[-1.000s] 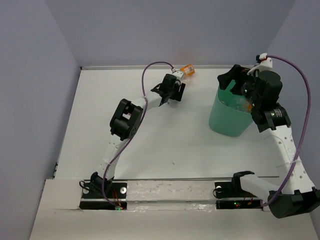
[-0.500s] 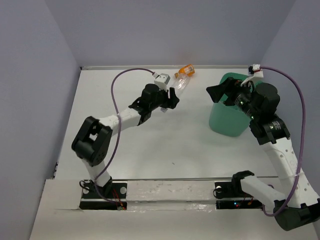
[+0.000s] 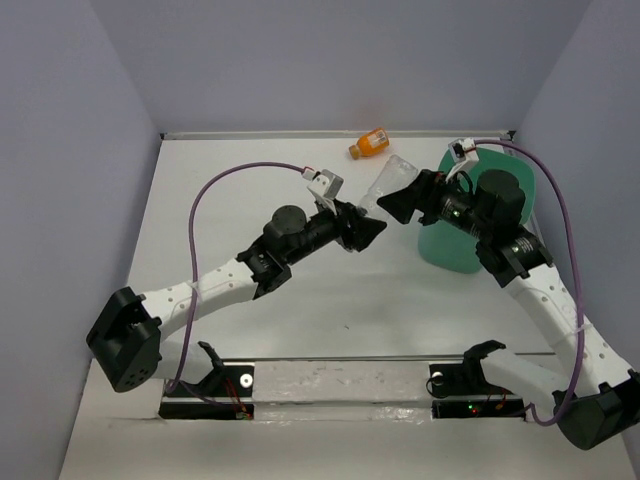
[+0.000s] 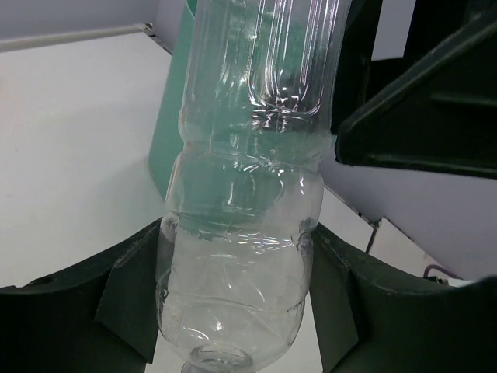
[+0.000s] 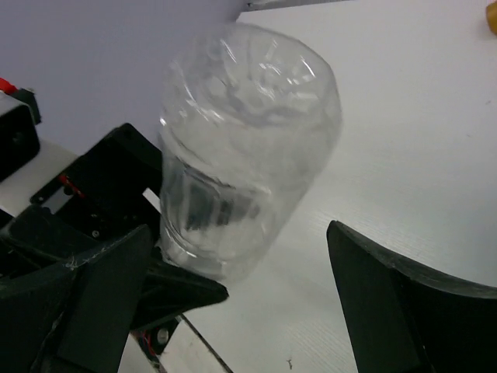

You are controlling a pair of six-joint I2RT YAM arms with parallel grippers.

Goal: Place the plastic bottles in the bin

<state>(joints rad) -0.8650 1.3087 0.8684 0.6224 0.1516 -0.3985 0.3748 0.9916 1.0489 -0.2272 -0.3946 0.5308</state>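
Top external view: my left hand [image 3: 368,222] is clamped on one end of a clear, ribbed plastic bottle [image 3: 390,186], which is held up off the white worktop [image 3: 300,300] and slants toward the mint-green plastic bin [image 3: 462,245]. My right hand [image 3: 400,200] faces it from the bin side with its fingers spread wide. The bottle is just beside the bin, not over its rim. A small orange bottle [image 3: 370,143] lies on the worktop near the back wall, well apart from both hands.

Left wrist view: the clear bottle [image 4: 248,155] sits squeezed between the two dark fingers [image 4: 128,291] of the left hand [image 4: 237,287]; the wall is dented at the grip. The bin [image 4: 172,116] is behind it. Dark parts of the right hand [image 4: 419,101] loom at upper right, close to the bottle.

Right wrist view: the free, rounded end of the bottle [image 5: 248,148] points at this camera and lies between the spread fingers [image 5: 404,311] of the right hand [image 5: 237,233], closer to the left-side finger. I see no contact on the other side.

Judgement: this looks like a hand-over near the bin. To do it well:
- centre the bottle between the right fingers before closing
- close on the ribbed body, not the rounded tip, which could slip out
- keep the left hand clamped until the right grip is firm
- the thin wall will give under the squeeze, so close gently
- then carry over the rim before letting go.
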